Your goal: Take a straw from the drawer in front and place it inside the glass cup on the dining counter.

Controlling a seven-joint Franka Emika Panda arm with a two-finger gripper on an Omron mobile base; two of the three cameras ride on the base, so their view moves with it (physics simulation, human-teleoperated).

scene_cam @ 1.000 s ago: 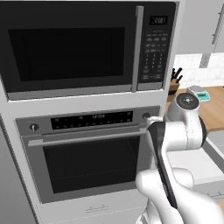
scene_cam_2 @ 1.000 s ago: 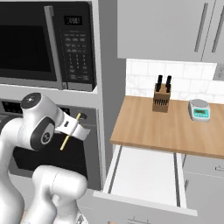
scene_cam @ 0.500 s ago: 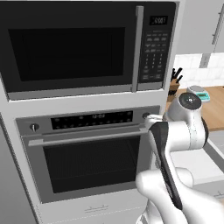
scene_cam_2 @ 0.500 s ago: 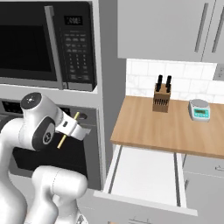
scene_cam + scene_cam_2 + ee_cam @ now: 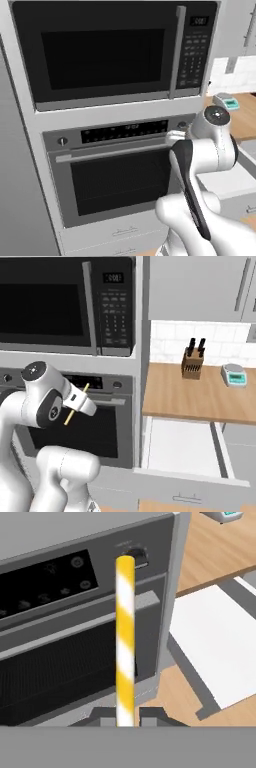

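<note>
Even, flat rendered light, soft faint shadows, no glare, and slightly blurred, low-resolution edges throughout.

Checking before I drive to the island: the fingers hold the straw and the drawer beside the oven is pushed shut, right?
Not quite. The drawer stands pulled open, its white inside showing in the right base view. The fingers do hold the straw, beside the oven.

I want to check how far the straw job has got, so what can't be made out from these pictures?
- Gripper on the straw: the hand view's bottom edge cuts off the contact.
- Drawer: part of it is cut off by the right edge of the hand view.
- Straw in the right base view: its middle is hidden by the hand.
</note>
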